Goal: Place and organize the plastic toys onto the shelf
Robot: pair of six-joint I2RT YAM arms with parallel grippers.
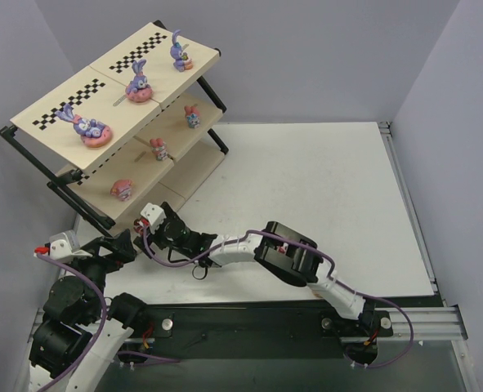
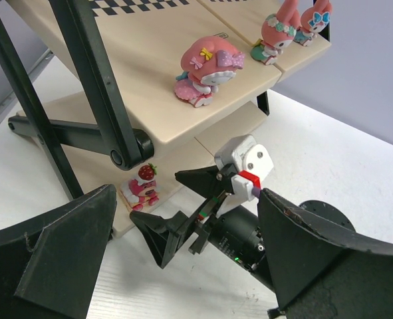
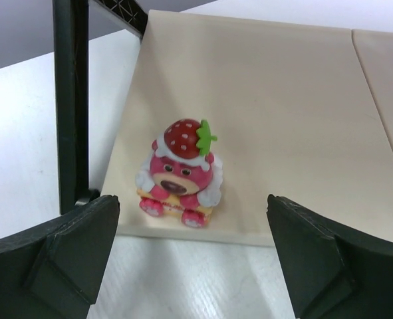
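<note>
Close to the right wrist lens, 2 black fingers (image 3: 56,259) of the right gripper (image 2: 157,199), spread wide at the lower corners of the view, nothing held between them. Just beyond the fingertips, centred in the gap and untouched, a strawberry-topped pink bear (image 3: 177,174), upright and facing the lens. Bear placed at the front edge of the lowest board of the shelf (image 1: 155,45), near a black frame post (image 3: 70,100).

From the left wrist, left gripper (image 1: 114,245) likewise wide open and empty. Between its 2 dark fingers, the right gripper low over the white table (image 1: 323,196), pointed at the same bear beside the black foot of the rack.

From above, slanted 3-tier rack at the far left of the table, beige boards on a black frame, checker strips (image 1: 61,110) along the top board.

On the top tier, 3 purple bunnies on pink donut bases, well apart in a row: left bunny (image 1: 90,128), middle bunny (image 1: 137,85), right bunny (image 1: 179,53).

On the middle tier, 3 smaller pink figures, also in a row: left figure (image 1: 123,189), middle figure (image 1: 158,149), right figure (image 1: 192,115).

Both arms reaching from the near edge toward the lower left corner of the rack, grippers near each other.
</note>
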